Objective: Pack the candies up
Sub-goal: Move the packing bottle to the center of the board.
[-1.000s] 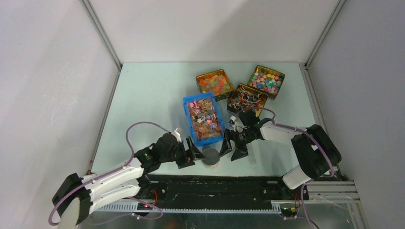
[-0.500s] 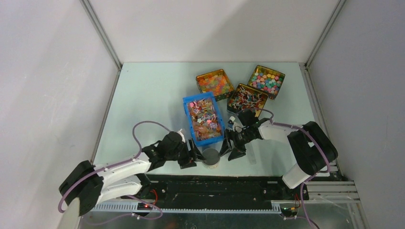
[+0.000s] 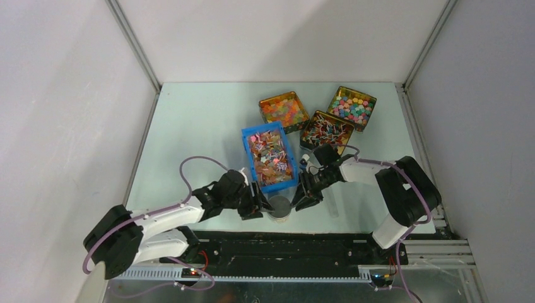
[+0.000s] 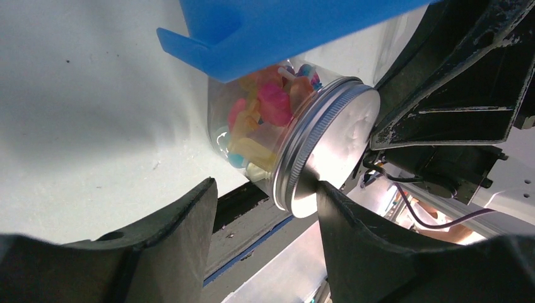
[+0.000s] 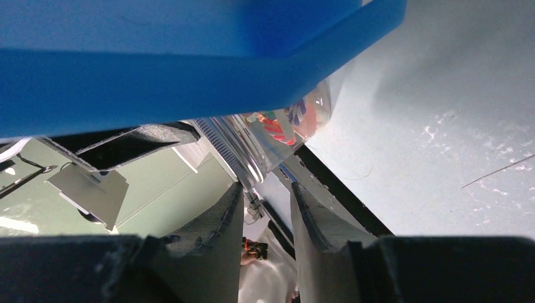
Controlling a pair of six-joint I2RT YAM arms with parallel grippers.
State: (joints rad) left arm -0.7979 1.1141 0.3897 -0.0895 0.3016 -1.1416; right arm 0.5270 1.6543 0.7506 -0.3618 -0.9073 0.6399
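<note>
Candies (image 3: pixel 271 158) in two places. Heaped loose in a blue bin (image 3: pixel 245 136) at centre of the overhead frame. Also packed inside a clear jar (image 3: pixel 278 208) at lower centre, just below the bin's near corner, under a silver screw lid (image 4: pixel 334 145). Pink, orange and yellow through the glass in the left wrist view.

Above and right of the bin, three gold tins: orange-red sweets tin (image 3: pixel 276 96), striped sweets tin (image 3: pixel 334 118), pastel sweets tin (image 3: pixel 358 93).

Flanking the jar, left gripper (image 4: pixel 265 185) at its left with fingers spread apart, lid just past the tips and close to one finger; contact impossible to judge. At its right, right gripper (image 5: pixel 265 187) with fingers drawn nearly together, only a slim gap, nothing visible in it; lid thread right above the tips.

Compared with a second ago: both grippers closer in on the jar, both finger pairs narrower, the right far more so; left arm swung lower and rightward. Bin, tins and jar unmoved.

From overhead, only the lid on show, jar contents unseen. In both wrist views, bin cut off by the top edge and covering part of the jar.
</note>
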